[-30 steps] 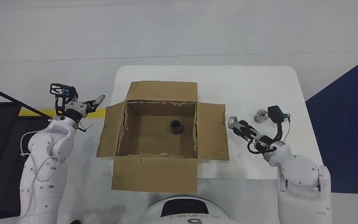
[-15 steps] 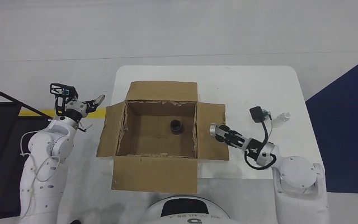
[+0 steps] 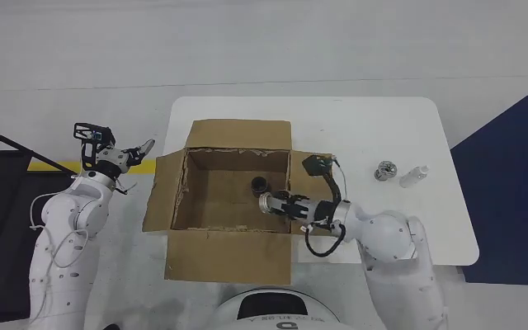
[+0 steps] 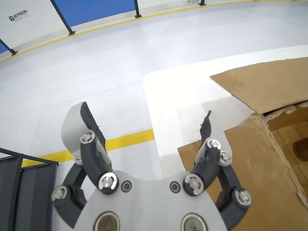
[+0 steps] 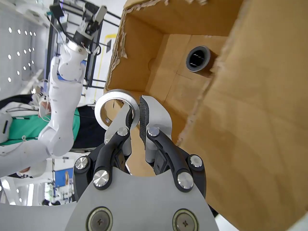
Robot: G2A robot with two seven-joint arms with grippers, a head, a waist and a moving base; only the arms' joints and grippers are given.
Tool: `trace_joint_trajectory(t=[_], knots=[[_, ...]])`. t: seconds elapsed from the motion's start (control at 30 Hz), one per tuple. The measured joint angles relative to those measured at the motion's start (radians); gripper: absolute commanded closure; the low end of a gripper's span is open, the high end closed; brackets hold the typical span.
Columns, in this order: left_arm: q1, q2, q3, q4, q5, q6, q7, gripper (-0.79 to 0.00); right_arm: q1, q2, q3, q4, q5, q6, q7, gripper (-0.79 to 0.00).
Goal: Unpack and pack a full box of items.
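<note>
An open cardboard box (image 3: pixel 231 136) stands on the white table (image 3: pixel 371 124), flaps spread. A dark cylindrical part (image 3: pixel 260 185) lies on its floor, its hollow end showing in the right wrist view (image 5: pixel 198 58). My right gripper (image 3: pixel 269 203) is over the box's right side, shut on a silver metal ring (image 5: pixel 115 111): one finger passes through the ring, the other presses its outside. My left gripper (image 4: pixel 146 118) is open and empty, off the table's left edge, beside the box's left flap (image 4: pixel 240 159).
A small metal part (image 3: pixel 384 171) and a small clear bottle (image 3: pixel 413 175) lie on the table right of the box. Dark framework (image 4: pixel 26 186) stands off the table near my left arm.
My right arm has swung left from the table's right side to over the box, carrying the silver ring. The left arm has not moved.
</note>
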Motion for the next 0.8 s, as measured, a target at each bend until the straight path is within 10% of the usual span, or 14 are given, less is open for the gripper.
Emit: trace_joint_trajectory(t=[0.47,0.8], knots=[[0.000,0.000,0.000,0.000,0.000,0.000,0.000,-0.785,0.328,-0.037,-0.473,0.258,-0.493,0.302,0.081,0.000],[0.000,0.000,0.000,0.000,0.000,0.000,0.000,-0.785,0.435,-0.077,-0.610,0.421,-0.703,0.444,0.113,0.000]])
